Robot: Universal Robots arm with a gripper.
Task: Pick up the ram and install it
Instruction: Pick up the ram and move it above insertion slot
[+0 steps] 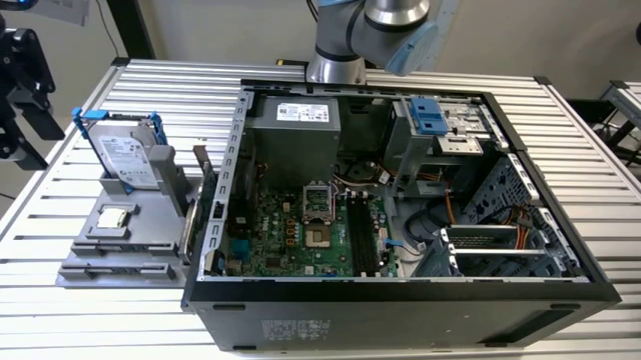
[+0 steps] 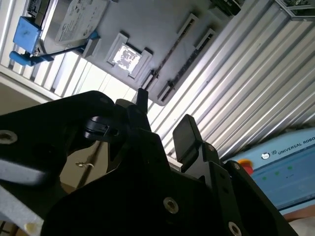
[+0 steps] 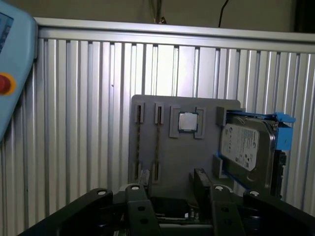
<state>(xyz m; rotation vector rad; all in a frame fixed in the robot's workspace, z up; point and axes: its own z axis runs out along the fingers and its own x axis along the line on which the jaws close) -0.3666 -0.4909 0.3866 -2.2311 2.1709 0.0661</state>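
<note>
Plainly, the exterior view shows an open computer case (image 1: pixel 401 296) on a slatted table (image 1: pixel 180 90). A grey tray (image 1: pixel 150 225) sits just beside it on the exterior view's left, carrying a hard drive (image 1: pixel 125 154) and a small square chip (image 1: pixel 110 217).

In the second wrist view the gripper (image 2: pixel 163 117) hangs apart from the tray, near the table's edge, its fingers spread with nothing between them. The ram (image 2: pixel 169 53) stands on edge in a long slot beside the chip.

In the first wrist view the ram (image 3: pixel 157 145) shows as a thin line in that slot, with a similar stick in the next slot. The gripper (image 3: pixel 172 184) is empty here too. The ram is probably light, stiff and fragile. It looks best pinched across its flat faces near the middle of the top edge and drawn straight out of the slot.
</note>
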